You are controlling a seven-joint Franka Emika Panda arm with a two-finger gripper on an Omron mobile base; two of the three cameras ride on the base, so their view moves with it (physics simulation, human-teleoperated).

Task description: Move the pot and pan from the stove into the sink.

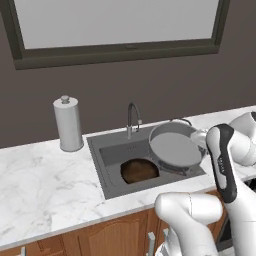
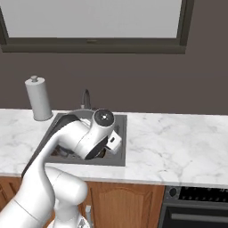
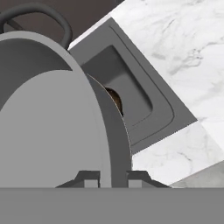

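The fingers [image 3: 111, 177] are clamped on the rim of the grey pot [image 1: 175, 147]. The pot hangs over the right side of the sink [image 1: 112, 172], with nothing in it. The brown pan [image 1: 139, 171] lies down in the sink. A paper towel roll [image 1: 68, 124] stands on the white countertop [image 1: 45, 192] nearby.

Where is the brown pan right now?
In the left base view the pan lies on the floor of the sink, toward its front, just left of the grey pot held tilted over the basin's right half.
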